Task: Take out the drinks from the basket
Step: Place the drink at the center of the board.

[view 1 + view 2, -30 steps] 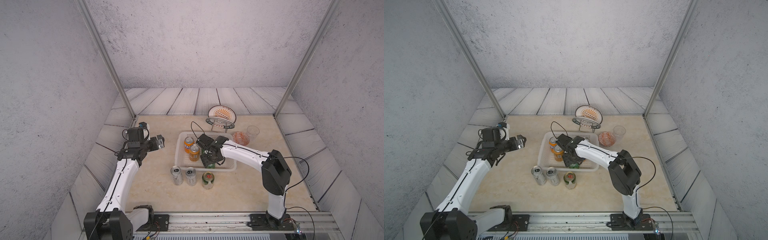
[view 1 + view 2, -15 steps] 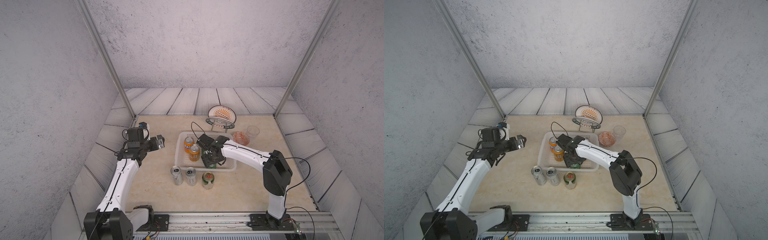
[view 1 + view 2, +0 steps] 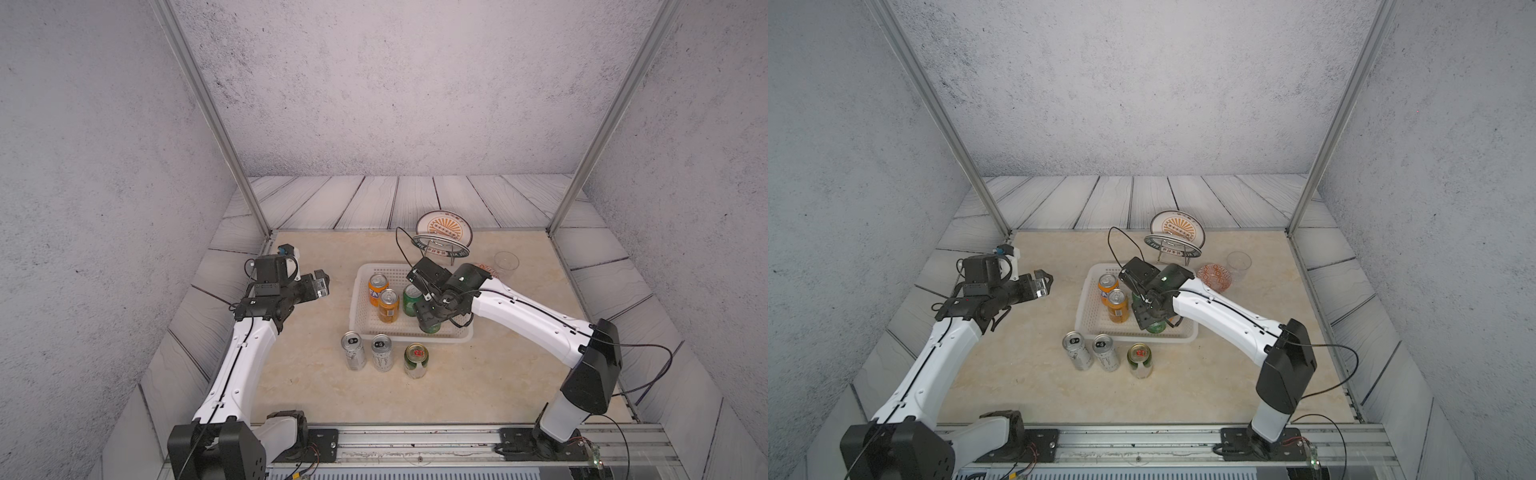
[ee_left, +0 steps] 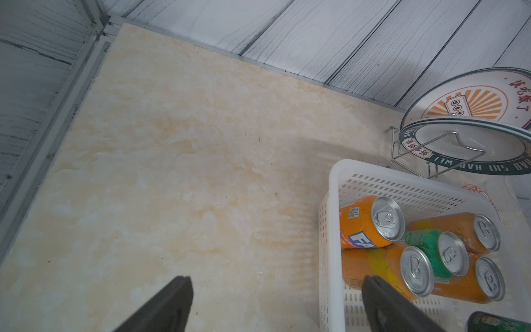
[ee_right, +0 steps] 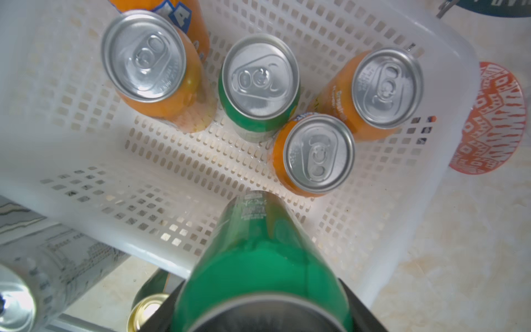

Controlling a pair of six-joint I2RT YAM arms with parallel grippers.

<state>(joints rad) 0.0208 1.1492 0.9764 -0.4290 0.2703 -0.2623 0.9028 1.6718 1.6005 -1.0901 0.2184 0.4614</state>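
**Drinks partly unloaded from the basket.** The basket (image 3: pixel 356 305) lies at mid-table and shows in both top views.

**Right gripper** (image 3: pixel 429 319): it is rising above the basket's near right part. Its jaws are clamped on the sides of an upright green can, the held can (image 5: pixel 264 253). The base of the held can hangs just inside the near wall. It is clear of the basket floor.

**Left gripper** (image 3: pixel 321 286): its jaws are spread wide with nothing between them. It hangs above bare table (image 4: pixel 172 143), left of the basket and apart from it. In the left wrist view its fingers (image 4: pixel 178 301) frame a basket corner.

**Inside the basket:** four orange cans (image 5: pixel 143 57) and a second green can (image 5: pixel 258 77) stand upright in a cluster (the green one between orange ones).

**Outside the basket:** three cans stand in a row on the table just in front of the near wall. Two are slim silver cans (image 3: pixel 353 353), side by side. To their right is a green gold-topped can (image 3: pixel 415 359).

**Behind the basket:** plates (image 3: pixel 442 232) lean in a wire rack. To the basket's right rear are a red-patterned bowl (image 3: pixel 1214 278) and a clear cup (image 3: pixel 507 262)
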